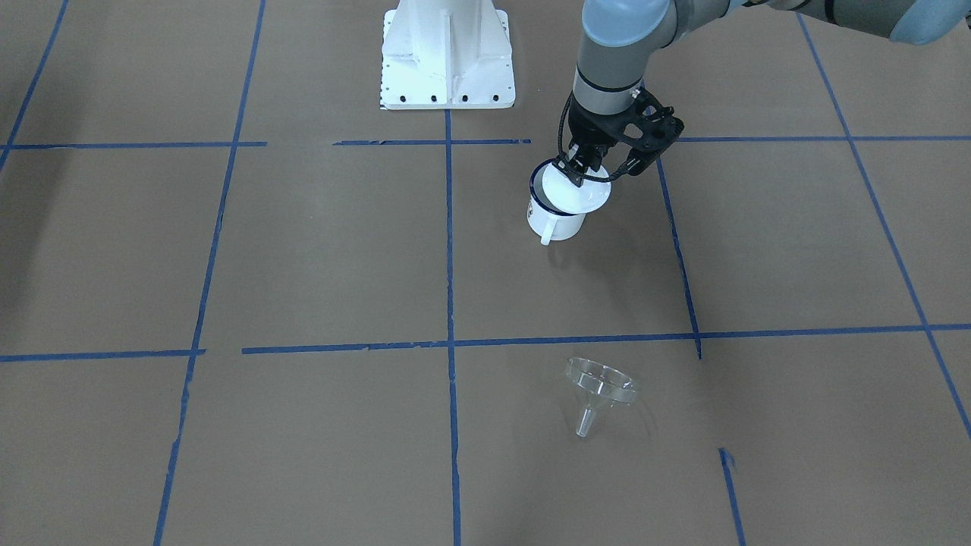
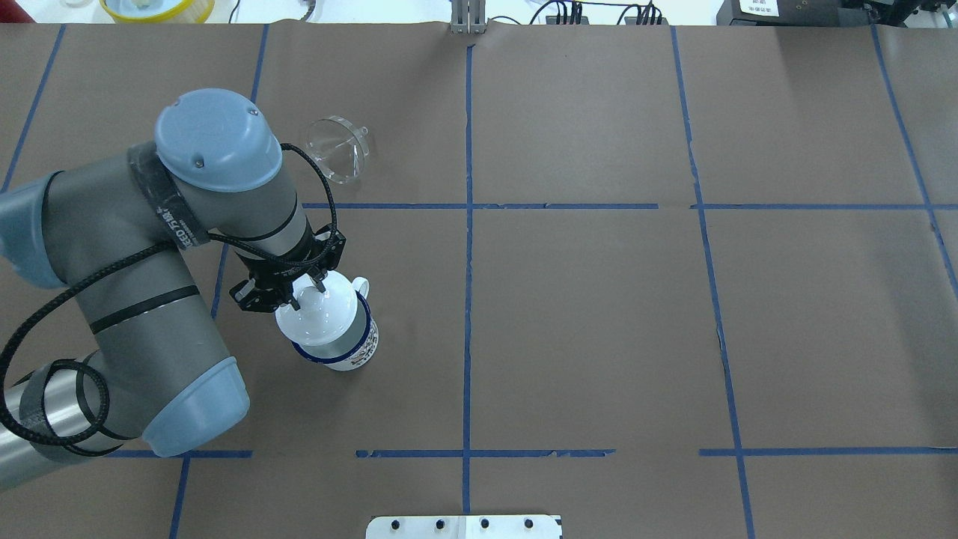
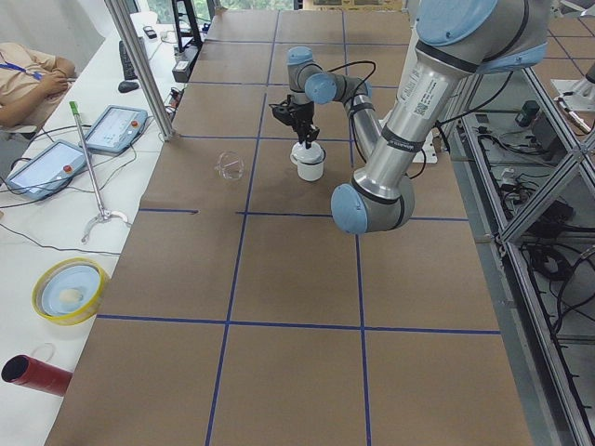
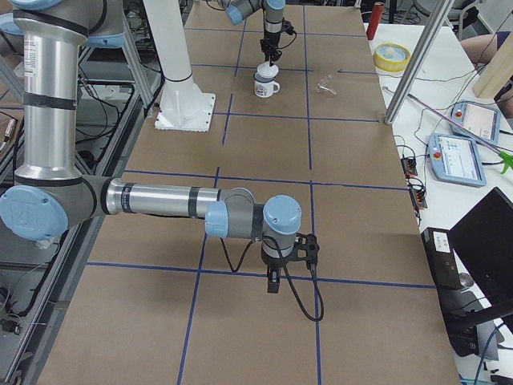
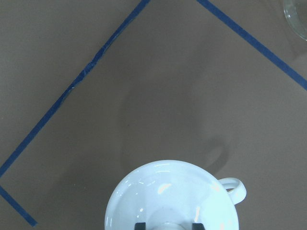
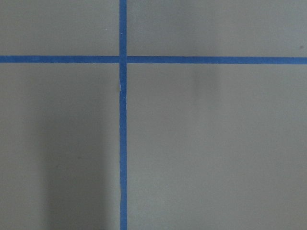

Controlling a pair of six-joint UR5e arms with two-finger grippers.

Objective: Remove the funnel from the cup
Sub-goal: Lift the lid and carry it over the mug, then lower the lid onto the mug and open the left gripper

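Observation:
The clear funnel (image 1: 599,383) (image 2: 337,150) lies on its side on the brown table, well apart from the cup, with nothing holding it. The cup (image 1: 557,224) (image 2: 348,358), white with a dark blue rim, stands upright with its handle (image 5: 235,188) pointing away from the robot. My left gripper (image 1: 582,168) (image 2: 303,290) (image 5: 169,225) is shut on the knob of a white domed lid (image 1: 582,196) (image 2: 320,311), which is tilted over the cup's mouth. My right gripper (image 4: 274,281) hovers over bare table far from both; it is open.
Blue tape lines divide the brown table into squares. The white robot base plate (image 1: 447,61) stands at the robot's edge. A yellow-rimmed bowl (image 2: 157,7) sits beyond the far edge. A person (image 3: 28,74) and tablets are at a side bench.

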